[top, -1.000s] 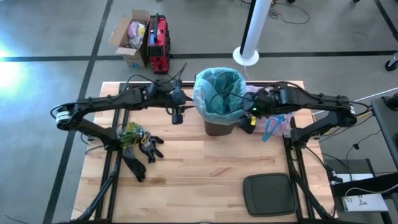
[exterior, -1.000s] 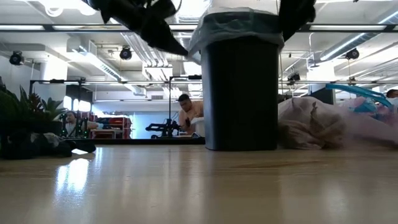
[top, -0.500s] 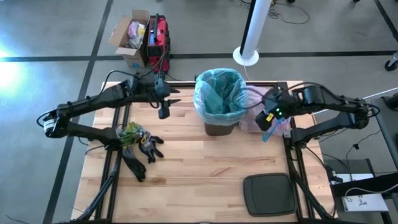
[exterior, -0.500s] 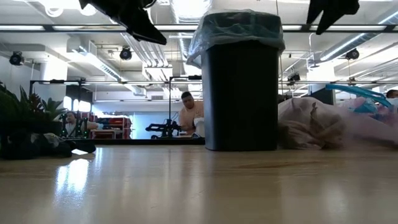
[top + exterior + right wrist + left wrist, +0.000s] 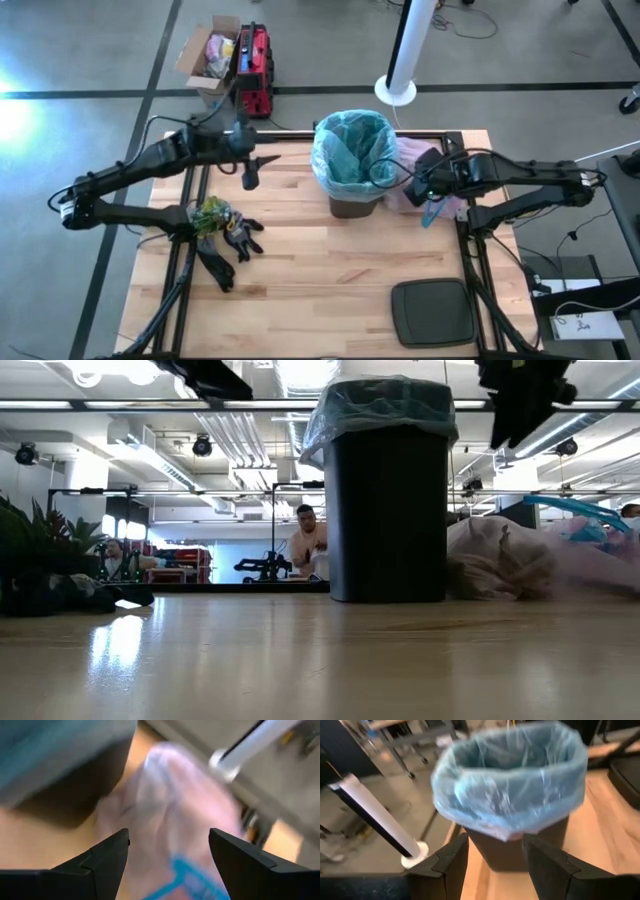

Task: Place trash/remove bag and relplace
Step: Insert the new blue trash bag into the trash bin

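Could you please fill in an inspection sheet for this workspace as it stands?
Surface: wooden table, mostly bare at the front.
Job's things: black bin lined with a light blue bag; pink bag with blue drawstrings lying beside the bin.
Clutter: black gloves; dark pad.
Hands: left hand open, raised beside the bin; right hand open, above the pink bag.
Cables: wiring along both arms.
Surroundings: cardboard box, red case, white pole; a person in the background.
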Tool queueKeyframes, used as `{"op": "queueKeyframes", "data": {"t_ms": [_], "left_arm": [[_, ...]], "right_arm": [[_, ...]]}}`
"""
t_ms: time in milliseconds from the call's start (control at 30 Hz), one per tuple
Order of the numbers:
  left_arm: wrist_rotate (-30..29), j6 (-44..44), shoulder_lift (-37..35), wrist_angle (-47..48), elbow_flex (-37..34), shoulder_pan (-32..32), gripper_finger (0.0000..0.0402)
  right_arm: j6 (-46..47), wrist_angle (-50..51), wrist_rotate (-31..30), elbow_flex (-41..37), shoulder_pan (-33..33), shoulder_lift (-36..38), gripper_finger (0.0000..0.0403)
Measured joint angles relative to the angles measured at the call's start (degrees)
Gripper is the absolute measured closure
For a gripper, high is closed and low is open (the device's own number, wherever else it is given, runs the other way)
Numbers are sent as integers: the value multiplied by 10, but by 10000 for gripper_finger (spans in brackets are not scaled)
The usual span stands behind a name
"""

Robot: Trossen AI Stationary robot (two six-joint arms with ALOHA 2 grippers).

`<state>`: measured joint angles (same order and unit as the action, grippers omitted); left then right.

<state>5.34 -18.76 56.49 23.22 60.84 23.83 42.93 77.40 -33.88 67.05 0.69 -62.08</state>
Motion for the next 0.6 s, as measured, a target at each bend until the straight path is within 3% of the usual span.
{"op": "queueKeyframes", "data": {"t_ms": [133, 267, 400, 500, 600], "left_arm": [[-3, 4, -24, -50, 0, 0, 225], [-2, 75, -37, -116, 0, -1, 218], [1, 97, -49, -138, 0, -15, 209], [-13, 110, -50, -140, 0, -31, 202], [-66, 147, -39, -139, 5, -60, 197]], "right_arm": [[-101, -126, -77, -39, 3, -7, 149], [-209, -278, -16, -87, 10, -37, 159], [-288, -407, -17, -107, 9, -95, 171], [-417, -546, -12, -121, 10, -156, 177], [-551, -679, 17, -117, 11, -203, 177]]}}
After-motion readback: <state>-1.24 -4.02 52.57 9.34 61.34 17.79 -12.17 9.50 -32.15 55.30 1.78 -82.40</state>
